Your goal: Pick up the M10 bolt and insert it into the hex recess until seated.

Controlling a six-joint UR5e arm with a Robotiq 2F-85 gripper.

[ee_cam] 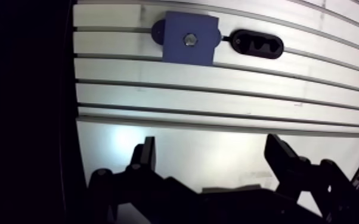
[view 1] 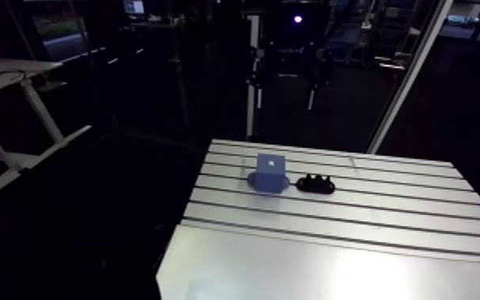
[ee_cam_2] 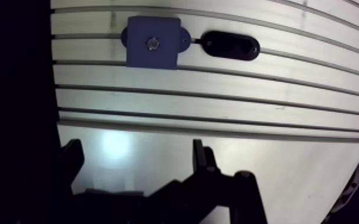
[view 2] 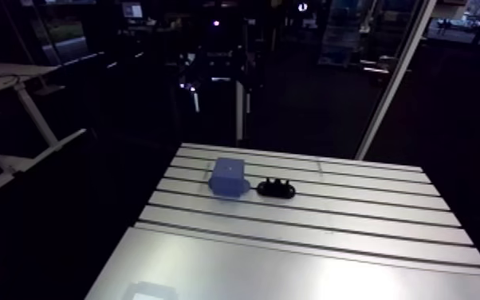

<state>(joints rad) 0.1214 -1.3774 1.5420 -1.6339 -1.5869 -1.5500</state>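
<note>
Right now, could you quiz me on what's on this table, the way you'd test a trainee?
1. True or false: the hand holds something.
2. What sits beside the blue block: A a black holder, B a red cup, C a plate?
3. Fill in: both things stand on a slotted ____.
Key: 1 false, its fingers are apart with nothing between; 2 A; 3 table.
</note>
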